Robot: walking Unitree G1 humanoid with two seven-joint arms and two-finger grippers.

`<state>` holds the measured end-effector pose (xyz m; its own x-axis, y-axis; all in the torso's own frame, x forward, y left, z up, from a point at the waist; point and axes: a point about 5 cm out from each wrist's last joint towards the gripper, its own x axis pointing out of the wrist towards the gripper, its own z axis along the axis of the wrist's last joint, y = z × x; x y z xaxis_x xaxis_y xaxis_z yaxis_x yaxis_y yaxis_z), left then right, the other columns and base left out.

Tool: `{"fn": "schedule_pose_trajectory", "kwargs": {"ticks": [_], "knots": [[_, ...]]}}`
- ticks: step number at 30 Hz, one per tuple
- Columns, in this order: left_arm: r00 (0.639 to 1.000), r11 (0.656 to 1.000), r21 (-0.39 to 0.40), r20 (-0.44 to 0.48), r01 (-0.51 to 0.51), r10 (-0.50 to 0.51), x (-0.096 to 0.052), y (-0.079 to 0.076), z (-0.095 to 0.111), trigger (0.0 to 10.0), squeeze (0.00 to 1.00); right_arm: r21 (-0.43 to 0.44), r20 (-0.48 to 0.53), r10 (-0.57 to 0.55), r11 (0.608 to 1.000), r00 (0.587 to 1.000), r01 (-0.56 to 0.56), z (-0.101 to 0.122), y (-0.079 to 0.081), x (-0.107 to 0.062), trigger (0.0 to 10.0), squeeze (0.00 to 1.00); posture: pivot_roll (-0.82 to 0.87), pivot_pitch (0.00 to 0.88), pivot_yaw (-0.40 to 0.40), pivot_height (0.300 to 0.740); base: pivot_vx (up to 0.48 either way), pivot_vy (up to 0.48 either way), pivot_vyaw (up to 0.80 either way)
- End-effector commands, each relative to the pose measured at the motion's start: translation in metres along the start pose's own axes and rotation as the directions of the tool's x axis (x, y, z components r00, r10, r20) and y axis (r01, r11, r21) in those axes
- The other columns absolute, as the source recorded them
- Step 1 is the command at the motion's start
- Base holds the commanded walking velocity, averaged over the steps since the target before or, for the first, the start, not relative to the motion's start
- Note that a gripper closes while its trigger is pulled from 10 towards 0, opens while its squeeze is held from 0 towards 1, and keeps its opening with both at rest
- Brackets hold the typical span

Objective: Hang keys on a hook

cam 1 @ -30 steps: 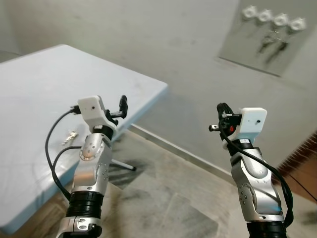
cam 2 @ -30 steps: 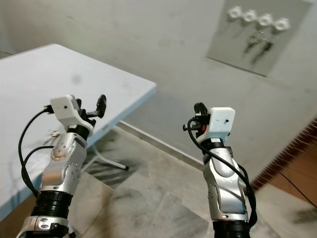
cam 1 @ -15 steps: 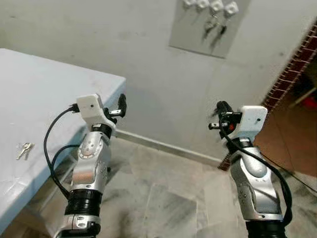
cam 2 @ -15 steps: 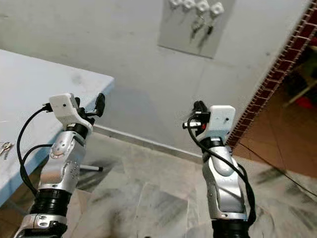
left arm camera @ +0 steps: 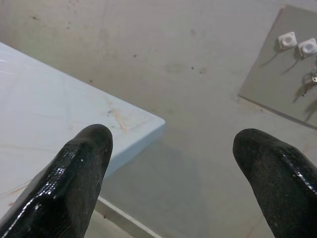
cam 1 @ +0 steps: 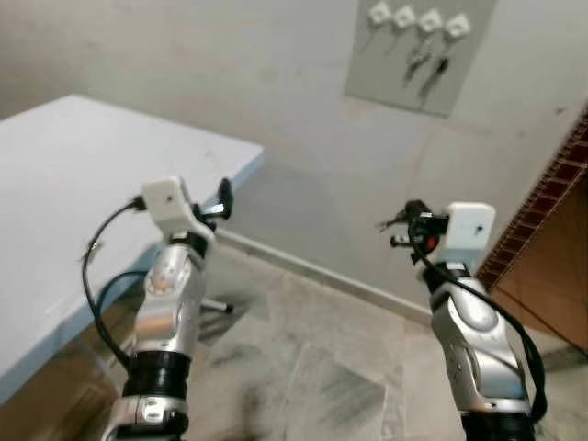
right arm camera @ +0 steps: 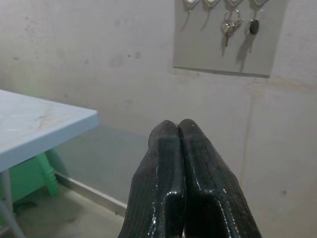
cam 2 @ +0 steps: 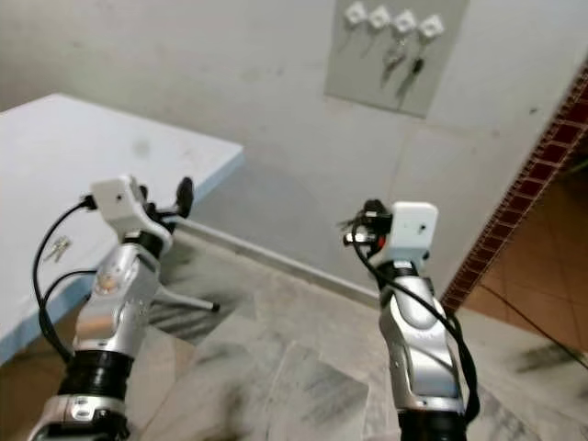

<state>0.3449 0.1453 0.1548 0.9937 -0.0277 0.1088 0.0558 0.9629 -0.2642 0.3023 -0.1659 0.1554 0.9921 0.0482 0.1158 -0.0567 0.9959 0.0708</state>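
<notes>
A small bunch of keys [cam 2: 57,246] lies on the pale blue table [cam 2: 55,156], to the left of my left arm. High on the wall hangs a grey hook board [cam 1: 418,55] with several white hooks [cam 1: 404,16]; two of them carry hanging keys [cam 1: 420,61]. My left gripper [cam 1: 223,196] is raised over the table's edge, its fingers [left arm camera: 81,168] wide apart with nothing between them. Over the floor, my right gripper [cam 1: 406,226] is lifted toward the wall with its fingers [right arm camera: 166,163] pressed together and nothing seen between them.
The table's corner [left arm camera: 153,130] juts toward the wall, with a metal leg [cam 1: 219,306] under it. A green stool [right arm camera: 42,173] stands beneath the table. A brick-patterned wall edge [cam 1: 551,197] and tiled floor lie at the right.
The whole picture has shifted as the camera turned, bringing more of the table into view. Both arms keep the same raised pose.
</notes>
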Motion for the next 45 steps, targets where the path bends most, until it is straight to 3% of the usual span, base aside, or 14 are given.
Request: {"fn": "schedule_pose_trajectory", "kwargs": {"ticks": [1,13,18,29,40,45], "knots": [[1.000,1.000,0.006,0.005,-0.004,0.004,0.002,0.001,0.003,10.0,0.00,0.005,0.020,0.010,1.000,1.000,-0.010,0.005,0.001,0.000,10.0,0.00,0.10,0.000,-0.062,0.740,0.000,0.000,0.00],[1.000,1.000,-0.026,-0.012,0.008,-0.008,-0.002,0.004,0.001,10.0,0.00,0.012,0.014,0.003,1.000,1.000,-0.003,0.007,-0.001,-0.007,10.0,0.00,0.09,0.000,-0.060,0.740,0.000,0.000,0.00],[1.000,0.999,0.018,-0.001,0.030,-0.030,-0.002,0.003,0.002,10.0,0.00,0.008,0.026,-0.005,1.000,1.000,0.005,0.008,-0.002,-0.006,10.0,0.00,0.09,0.000,-0.059,0.740,0.000,0.000,0.00],[1.000,0.999,-0.046,0.010,0.014,-0.014,0.000,0.004,0.008,10.0,0.00,0.019,0.037,-0.040,0.999,0.999,0.039,0.012,-0.007,-0.004,10.0,0.00,0.11,0.006,-0.048,0.740,0.000,-0.048,0.00],[0.999,0.998,-0.053,-0.035,0.030,-0.032,0.001,0.007,0.007,10.0,0.00,0.022,0.061,-0.028,0.999,0.998,0.026,0.016,-0.004,-0.001,10.0,0.00,0.11,0.022,-0.043,0.740,0.000,0.000,0.00],[0.999,0.998,-0.049,-0.025,0.042,-0.043,0.003,0.008,0.012,10.0,0.00,0.025,0.082,-0.019,1.000,0.996,0.017,0.020,-0.001,0.000,10.0,0.00,0.11,0.026,-0.039,0.740,0.480,0.000,0.00]]}}
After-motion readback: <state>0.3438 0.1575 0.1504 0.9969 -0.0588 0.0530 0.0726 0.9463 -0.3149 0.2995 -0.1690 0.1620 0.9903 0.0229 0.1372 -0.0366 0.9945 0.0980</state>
